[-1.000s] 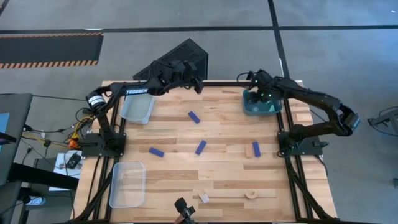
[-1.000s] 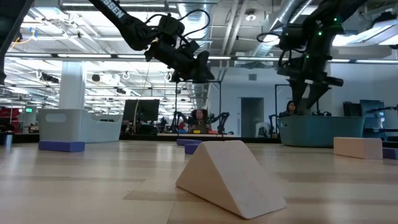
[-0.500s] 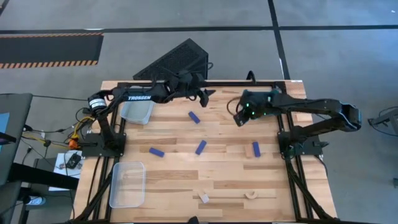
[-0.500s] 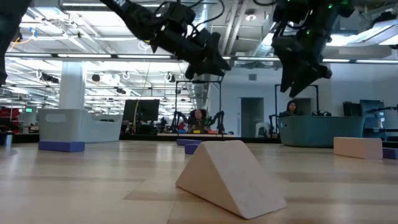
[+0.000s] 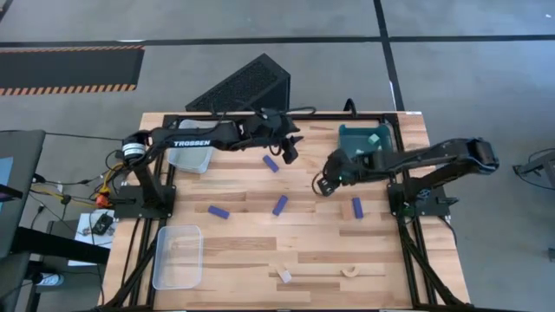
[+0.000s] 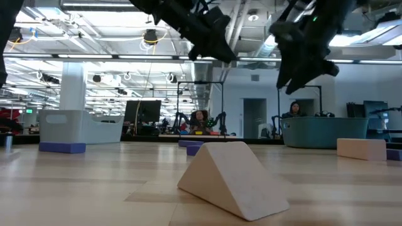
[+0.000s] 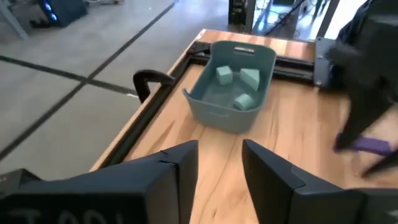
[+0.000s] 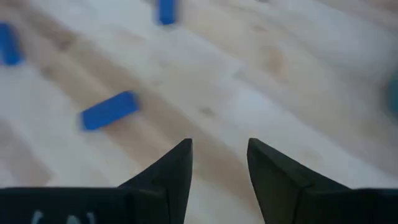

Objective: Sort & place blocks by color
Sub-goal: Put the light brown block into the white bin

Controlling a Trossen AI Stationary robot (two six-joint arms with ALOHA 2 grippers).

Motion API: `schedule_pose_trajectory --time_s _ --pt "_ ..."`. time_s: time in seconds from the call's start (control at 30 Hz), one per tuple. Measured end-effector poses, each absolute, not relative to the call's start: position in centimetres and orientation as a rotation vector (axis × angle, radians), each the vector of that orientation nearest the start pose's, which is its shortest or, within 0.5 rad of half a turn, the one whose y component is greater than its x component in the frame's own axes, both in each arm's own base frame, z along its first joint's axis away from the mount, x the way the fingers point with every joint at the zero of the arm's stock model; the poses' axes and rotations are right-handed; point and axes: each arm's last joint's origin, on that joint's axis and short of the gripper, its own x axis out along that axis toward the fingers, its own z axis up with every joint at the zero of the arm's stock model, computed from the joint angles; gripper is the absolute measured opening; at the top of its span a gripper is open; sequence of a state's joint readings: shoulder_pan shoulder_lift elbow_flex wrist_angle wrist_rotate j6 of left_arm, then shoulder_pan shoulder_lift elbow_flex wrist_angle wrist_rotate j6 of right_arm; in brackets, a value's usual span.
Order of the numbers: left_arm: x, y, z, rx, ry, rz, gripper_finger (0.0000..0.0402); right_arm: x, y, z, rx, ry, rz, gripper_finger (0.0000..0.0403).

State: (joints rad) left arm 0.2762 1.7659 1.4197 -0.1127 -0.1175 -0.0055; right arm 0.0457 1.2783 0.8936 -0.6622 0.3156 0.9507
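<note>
**Hovering Over the Blue Bars, Cyan Already Binned**

Hanging above the table (image 5: 243, 230) with the left gripper (image 5: 289, 154) toward twelve o'clock, fingers apart and nothing between them. Poised just at two o'clock of a dark blue bar (image 5: 270, 163) lying flat on the wood.

Holding the right gripper (image 5: 323, 185) a little toward two o'clock of the middle, fingers likewise parted and empty. Looking down on a second blue bar (image 5: 280, 204) lying at its eight o'clock.

Showing two more blue bars flat on the boards, one at nine o'clock (image 5: 218, 211) and one at three o'clock (image 5: 356, 207). Leaving pale tan pieces near the six o'clock edge (image 5: 284, 276) and at five o'clock (image 5: 350, 271).

Keeping the cyan cubes (image 7: 239, 84) inside the teal bin (image 5: 350, 132) in the one o'clock corner, with clear bins at ten o'clock (image 5: 191, 156) and seven o'clock (image 5: 178, 256).

Judged to be the approach to picking up blue bars, with blue and tan not yet sorted. Calling next for a descent over the nearest bar, turning the wrist to span its narrow width, then closing squarely to avoid nudging it aside.
</note>
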Motion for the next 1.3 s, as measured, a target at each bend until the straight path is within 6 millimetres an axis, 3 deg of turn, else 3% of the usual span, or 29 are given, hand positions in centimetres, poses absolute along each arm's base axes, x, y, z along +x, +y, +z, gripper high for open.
schedule_pose_trajectory --time_s 0.2,0.53,0.83,0.97,1.17,1.3 --pt "38.9 11.2 29.7 -0.084 0.452 0.406 0.007 23.9 4.1 24.0 0.669 0.731 -0.69 0.0161" --pt "38.7 10.4 30.6 -0.015 0.44 0.276 0.0003 23.7 6.0 23.9 0.842 0.682 -0.703 0.0125" --pt "35.7 5.2 31.1 0.091 0.682 -0.125 0.0006 25.5 8.0 25.4 1.059 0.33 -0.641 0.01" --pt "34.7 2.6 30.1 0.124 0.687 -0.28 0.0006 26.5 9.9 25.4 1.118 0.24 -0.594 0.0089" --pt "34.1 -0.1 27.8 0.102 0.651 -0.377 0.0007 28.7 14.0 24.7 1.137 0.311 -0.587 0.0066" --pt "33.7 -1.5 26.7 0.08 0.69 -0.418 0.0007 29.6 16.3 24.8 1.059 0.449 -0.659 0.0051"
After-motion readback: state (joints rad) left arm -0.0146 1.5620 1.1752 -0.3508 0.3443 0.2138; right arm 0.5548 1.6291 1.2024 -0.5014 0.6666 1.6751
